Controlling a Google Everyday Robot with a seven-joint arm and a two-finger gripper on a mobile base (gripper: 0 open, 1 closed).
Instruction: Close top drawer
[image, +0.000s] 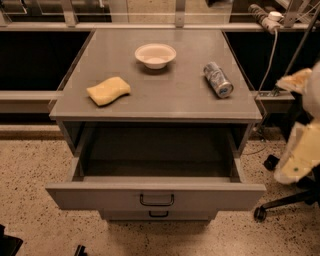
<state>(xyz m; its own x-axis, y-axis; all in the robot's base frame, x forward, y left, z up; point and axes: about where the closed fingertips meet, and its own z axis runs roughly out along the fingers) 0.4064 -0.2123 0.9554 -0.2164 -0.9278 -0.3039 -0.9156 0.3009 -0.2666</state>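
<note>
Your tool (296, 159) hangs beyond the right edge of the surface (165, 95). It is open and holds nothing. The top drawer (100, 196) stands pulled out under the front edge, left of the tool, its front running left-right.

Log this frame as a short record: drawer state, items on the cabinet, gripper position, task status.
top drawer: pulled far out, front panel and loop handle facing the camera
lower drawer: front set back beneath the top one
cabinet top: white bowl, yellow sponge, can lying on its side
gripper: in view at the right edge
contact with drawer: none
task status: not yet done
</note>
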